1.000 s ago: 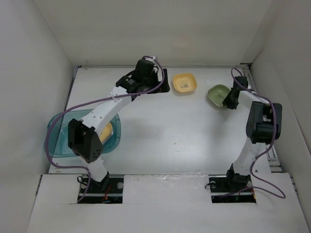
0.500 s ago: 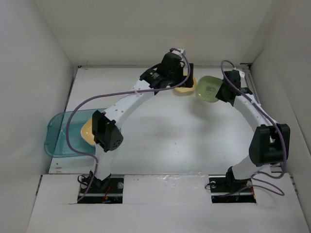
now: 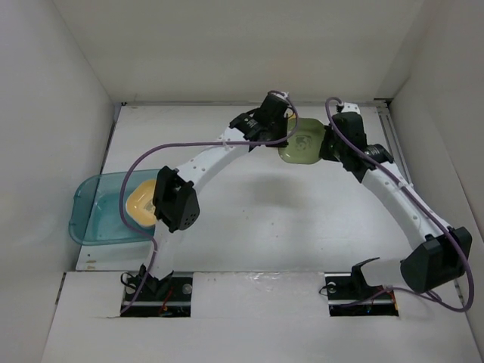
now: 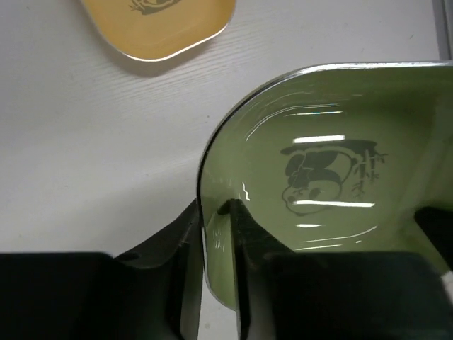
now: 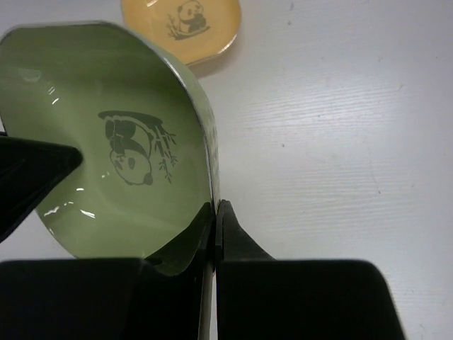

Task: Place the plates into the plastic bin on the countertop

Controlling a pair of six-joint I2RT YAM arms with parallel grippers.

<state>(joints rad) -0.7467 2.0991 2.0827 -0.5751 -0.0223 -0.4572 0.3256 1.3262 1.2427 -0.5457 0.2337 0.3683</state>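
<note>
A green plate with a panda print hangs tilted above the back of the countertop, held from both sides. My left gripper is shut on its left rim; in the left wrist view the fingers pinch the plate's edge. My right gripper is shut on the opposite rim, the plate's inside facing that camera. A yellow-orange plate lies flat on the counter just beyond. The teal plastic bin sits at the near left with a yellow-orange plate in it.
White walls close in the counter at the back and on both sides. The left arm's elbow hangs over the bin's right end. Purple cables loop off both arms.
The right arm carried the green plate left toward the back centre. The left arm swung right to meet it, and its open jaws closed on the plate's rim.
</note>
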